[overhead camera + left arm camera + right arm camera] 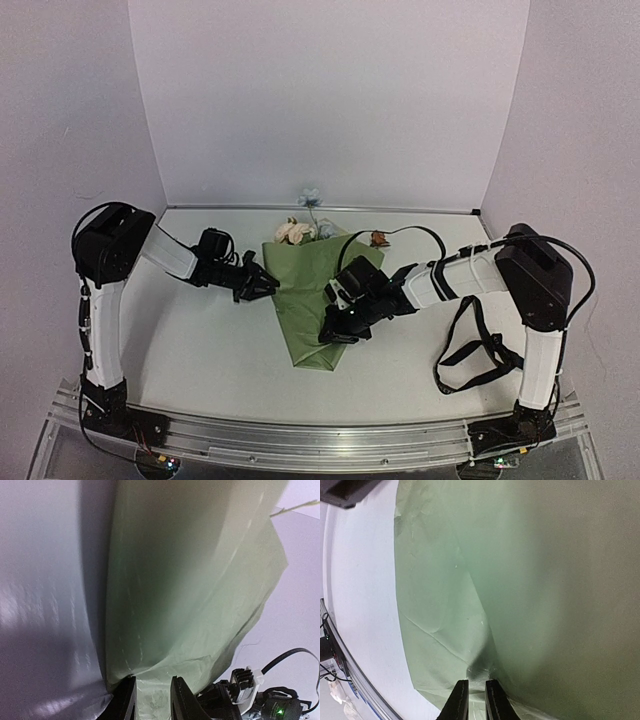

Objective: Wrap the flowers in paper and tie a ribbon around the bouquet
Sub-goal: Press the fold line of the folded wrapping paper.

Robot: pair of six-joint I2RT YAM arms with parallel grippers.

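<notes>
Wrapping step in hand: the paper is folded into a cone over the flowers, and the ribbon is not yet on.

The paper (300, 300) lies mid-frame as one green cone, point toward the bottom edge, with the flowers (293, 232) poking from its wide upper end. I count five heads: two blue, two cream, one orange. My right claw (477, 682) is nearly closed and pinches a puckered fold low on the cone. My left claw (152, 680) is part open with the cone's left edge between its fingers, and I cannot tell whether it grips. One ribbon (468, 348), as I take the black band to be, lies loose on the table (200, 340) at lower right, well apart. Next, I judge, one claw must hold the wrap shut while the other fetches it.
</notes>
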